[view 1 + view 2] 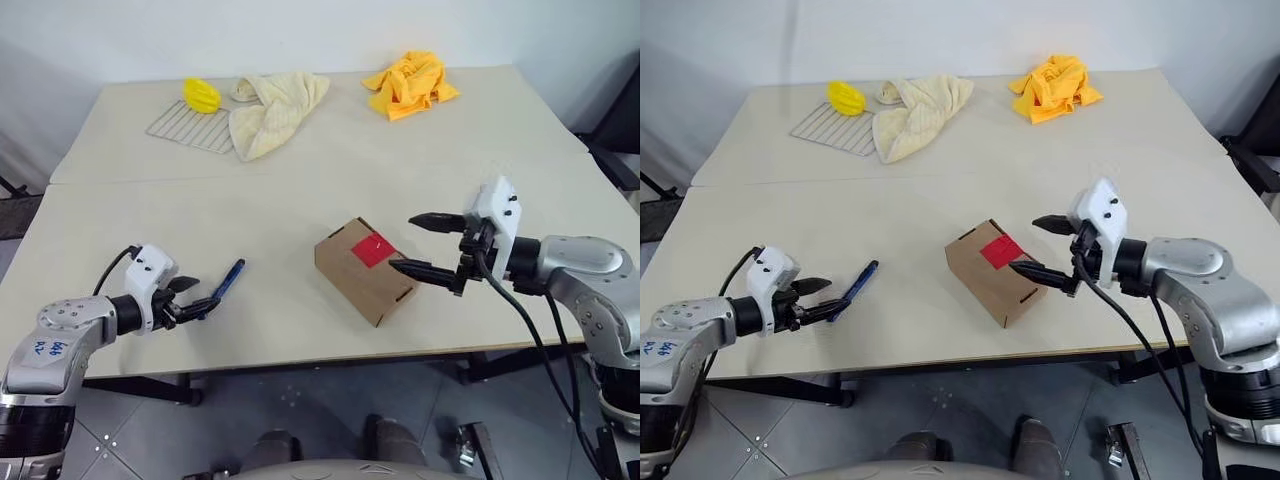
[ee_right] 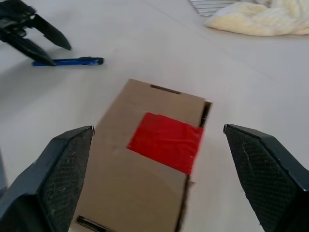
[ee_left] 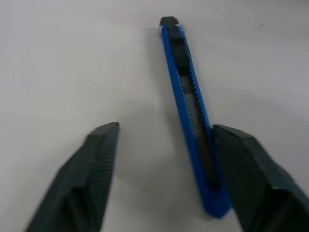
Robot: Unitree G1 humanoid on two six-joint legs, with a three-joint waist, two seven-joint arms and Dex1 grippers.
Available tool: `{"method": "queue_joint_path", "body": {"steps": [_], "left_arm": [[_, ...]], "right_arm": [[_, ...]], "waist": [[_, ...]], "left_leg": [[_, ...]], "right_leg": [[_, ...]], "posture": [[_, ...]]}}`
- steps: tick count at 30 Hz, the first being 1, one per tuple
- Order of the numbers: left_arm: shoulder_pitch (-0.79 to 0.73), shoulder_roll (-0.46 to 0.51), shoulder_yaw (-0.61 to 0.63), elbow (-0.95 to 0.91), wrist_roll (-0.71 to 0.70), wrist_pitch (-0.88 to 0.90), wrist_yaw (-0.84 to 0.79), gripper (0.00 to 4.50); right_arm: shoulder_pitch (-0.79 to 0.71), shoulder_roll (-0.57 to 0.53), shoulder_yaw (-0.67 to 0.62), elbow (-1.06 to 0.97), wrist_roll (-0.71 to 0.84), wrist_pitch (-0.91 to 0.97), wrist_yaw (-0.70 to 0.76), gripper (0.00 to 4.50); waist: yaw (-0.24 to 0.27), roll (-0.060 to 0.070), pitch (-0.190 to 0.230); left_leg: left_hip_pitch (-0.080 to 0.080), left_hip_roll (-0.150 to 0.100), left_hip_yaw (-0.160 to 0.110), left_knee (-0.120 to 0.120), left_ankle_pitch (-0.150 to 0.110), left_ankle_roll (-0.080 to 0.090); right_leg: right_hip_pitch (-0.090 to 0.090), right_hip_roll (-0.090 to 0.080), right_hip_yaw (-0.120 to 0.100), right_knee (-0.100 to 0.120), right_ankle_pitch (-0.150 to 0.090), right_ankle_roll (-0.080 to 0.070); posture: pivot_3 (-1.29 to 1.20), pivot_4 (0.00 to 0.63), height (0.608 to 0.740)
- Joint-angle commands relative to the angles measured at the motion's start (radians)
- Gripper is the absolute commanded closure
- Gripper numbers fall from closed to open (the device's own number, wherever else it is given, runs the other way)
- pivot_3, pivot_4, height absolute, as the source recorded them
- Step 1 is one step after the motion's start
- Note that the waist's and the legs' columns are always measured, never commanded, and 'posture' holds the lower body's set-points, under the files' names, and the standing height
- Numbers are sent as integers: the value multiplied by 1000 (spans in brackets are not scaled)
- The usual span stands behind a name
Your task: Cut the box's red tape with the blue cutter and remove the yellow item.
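Note:
The box (image 1: pixel 365 270), a small brown carton, lies closed on the table's near middle with the red tape (image 1: pixel 374 249) on its top. My right gripper (image 1: pixel 402 243) hovers open just off the box's right end, its fingers (image 2: pixel 67 164) spread wider than the tape (image 2: pixel 166 141). The blue cutter (image 1: pixel 229 278) lies flat on the table at the left. My left gripper (image 3: pixel 165 128) is open around the cutter's (image 3: pixel 190 106) near end, one finger (image 3: pixel 251 169) against it and the other apart. The yellow item is hidden.
At the back left a wire rack (image 1: pixel 185 128) carries a bright yellow ridged fruit-like object (image 1: pixel 201 95), with a cream towel (image 1: pixel 270 110) draped beside it. An orange-yellow cloth (image 1: pixel 410 85) lies crumpled at the back right. The table edge (image 1: pixel 300 360) runs close below both grippers.

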State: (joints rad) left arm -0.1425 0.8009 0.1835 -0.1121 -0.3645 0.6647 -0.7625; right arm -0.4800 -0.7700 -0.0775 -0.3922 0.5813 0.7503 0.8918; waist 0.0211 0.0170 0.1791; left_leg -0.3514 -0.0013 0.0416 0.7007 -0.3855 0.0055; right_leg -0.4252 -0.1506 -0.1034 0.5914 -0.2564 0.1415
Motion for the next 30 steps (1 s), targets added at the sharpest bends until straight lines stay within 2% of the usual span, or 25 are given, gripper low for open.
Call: {"method": "queue_joint_path", "body": {"steps": [1,12,15,18,25,29,30], "left_arm": [[70,-20,-64,23,15,57,0,1960],[144,-6,-61,-46,19,66,23,1960],[164,3,-61,-48,24,61,23,2499],[173,4,-57,-46,30,53,29,3299],[183,2,-51,-44,32,50,33,3299],[184,2,-53,-45,34,48,33,4017],[184,2,-54,-43,37,42,33,4017]], "right_arm": [[-33,4,-3,-51,29,7,-11,0],[-34,-12,5,-30,13,-10,-4,0],[-36,-15,8,-13,2,-22,2,0],[-42,-16,13,4,-10,-36,8,0],[-42,-15,19,16,-23,-52,16,0],[-42,-16,19,17,-27,-54,17,0],[-43,-16,19,17,-28,-54,17,0]], "waist": [[0,0,0],[0,4,-5],[-2,7,-9],[-6,9,-12],[-13,10,-14],[-20,11,-15],[-20,11,-15]], "left_leg": [[0,0,0,0,0,0],[1,0,0,0,0,0],[1,0,0,-1,0,0],[1,0,1,-1,0,0],[2,0,1,-1,0,0],[3,0,2,-1,0,0],[3,0,2,-1,0,0]], "right_leg": [[0,0,0,0,0,0],[0,0,0,0,0,0],[0,0,1,0,0,0],[0,0,1,0,0,0],[1,0,1,0,0,0],[1,0,2,0,0,0],[1,0,2,0,0,0]], "posture": [[0,150,740],[0,150,740],[0,150,740],[0,150,740],[0,150,740],[0,150,740],[0,150,740]]}}
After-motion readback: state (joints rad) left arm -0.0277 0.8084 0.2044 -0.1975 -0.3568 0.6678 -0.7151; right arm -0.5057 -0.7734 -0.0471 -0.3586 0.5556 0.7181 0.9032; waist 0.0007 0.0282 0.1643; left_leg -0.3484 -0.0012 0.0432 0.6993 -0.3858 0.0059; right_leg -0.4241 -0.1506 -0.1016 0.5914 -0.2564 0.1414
